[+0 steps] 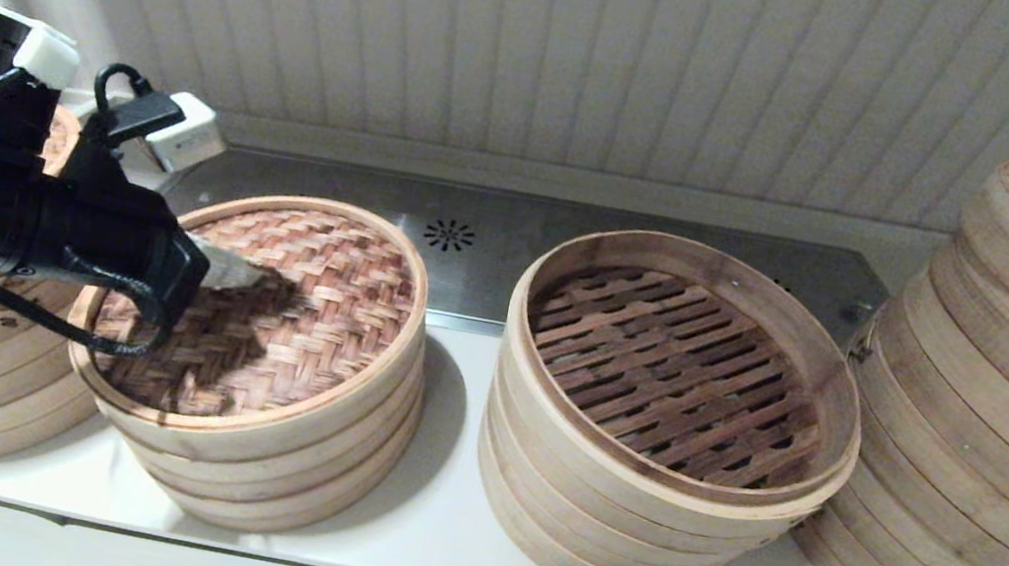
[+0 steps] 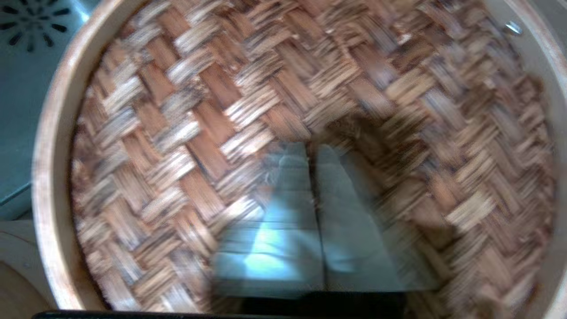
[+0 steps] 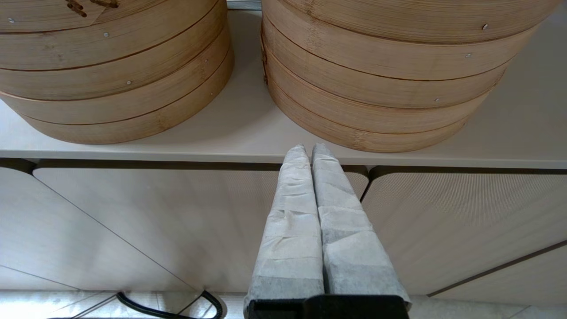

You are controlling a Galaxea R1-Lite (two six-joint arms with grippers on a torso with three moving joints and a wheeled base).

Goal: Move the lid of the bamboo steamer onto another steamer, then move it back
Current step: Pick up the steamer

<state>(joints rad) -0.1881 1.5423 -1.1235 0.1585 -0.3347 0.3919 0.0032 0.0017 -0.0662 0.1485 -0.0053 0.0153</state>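
On the white desk (image 1: pixel 426 524), the left hand (image 1: pixel 248 275), fingers together, hovers over the woven lid (image 1: pixel 301 291); only the right wrist view shows the right hand (image 3: pixel 308 148), also together, below the desk edge.

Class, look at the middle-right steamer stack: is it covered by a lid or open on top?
Open. The middle-right steamer stack shows its bare slatted floor, no lid; the woven lid sits on the neighbouring stack.

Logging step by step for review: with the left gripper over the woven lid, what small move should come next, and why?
Probably open the left gripper and shift toward the woven lid's rim. Its fingers are pressed together over the weave's middle, gripping nothing, and no handle shows there. The open steamer to the right awaits the lid. The right gripper hangs shut below the counter.
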